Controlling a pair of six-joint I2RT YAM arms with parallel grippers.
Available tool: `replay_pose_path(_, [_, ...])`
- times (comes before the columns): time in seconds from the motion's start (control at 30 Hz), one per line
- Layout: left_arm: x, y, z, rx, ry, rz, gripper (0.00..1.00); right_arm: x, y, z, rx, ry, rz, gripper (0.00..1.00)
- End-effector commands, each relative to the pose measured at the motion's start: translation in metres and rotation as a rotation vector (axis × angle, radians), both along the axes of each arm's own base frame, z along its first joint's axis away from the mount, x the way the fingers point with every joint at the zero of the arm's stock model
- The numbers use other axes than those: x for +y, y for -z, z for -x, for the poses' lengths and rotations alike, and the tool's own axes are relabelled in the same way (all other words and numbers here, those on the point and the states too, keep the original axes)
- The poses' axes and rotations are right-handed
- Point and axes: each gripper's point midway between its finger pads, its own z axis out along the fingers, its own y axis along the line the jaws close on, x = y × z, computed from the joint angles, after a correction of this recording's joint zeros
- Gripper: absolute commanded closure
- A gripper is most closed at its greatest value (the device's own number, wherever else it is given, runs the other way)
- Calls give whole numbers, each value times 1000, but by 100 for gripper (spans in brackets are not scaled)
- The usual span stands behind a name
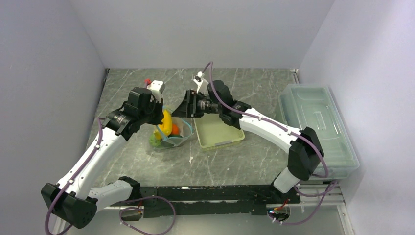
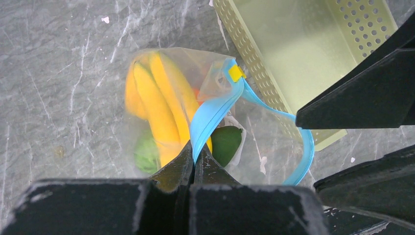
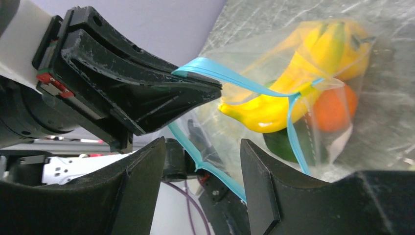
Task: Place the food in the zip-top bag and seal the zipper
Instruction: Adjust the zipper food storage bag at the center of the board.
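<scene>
The left gripper (image 2: 194, 159) is clamped on the light-blue zipper strip (image 2: 215, 115) of the thin clear zip-top bag (image 3: 274, 41). That keeps the floppy mouth held up, and the bag sits left of centre in the overhead frame, just beside the pale yellow-green perforated basket (image 1: 221, 143). The yellow toy bananas (image 2: 156, 103), orange-red round fruit (image 3: 330, 110) and green ball (image 2: 226, 142) are already inside, so it looks like only the sealing is left. The right gripper (image 3: 201, 147) has its jaws spread wide around the other stretch of the strip, probably lining up to pinch it and run it shut.
</scene>
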Motion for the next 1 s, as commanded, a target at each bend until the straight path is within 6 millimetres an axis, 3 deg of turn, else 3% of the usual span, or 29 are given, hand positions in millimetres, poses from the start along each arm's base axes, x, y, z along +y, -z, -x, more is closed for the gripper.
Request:
replay_pose_path(0.0, [-1,-13,-3,-50,5,9,100,-18,-4,-4,-109,36,84,39])
replay_pose_path(0.37, [-1,-16,-3,-60,1,21,100,-47,38,-15,-129,146,321,42])
replay_pose_path(0.7, [-3,-14,-3,-54,2,26,100,-36,63,4,-105,115,393,43])
replay_pose_path(0.97, [-3,-15,-3,-56,1,31,100,-41,80,-10,-142,184,497,44])
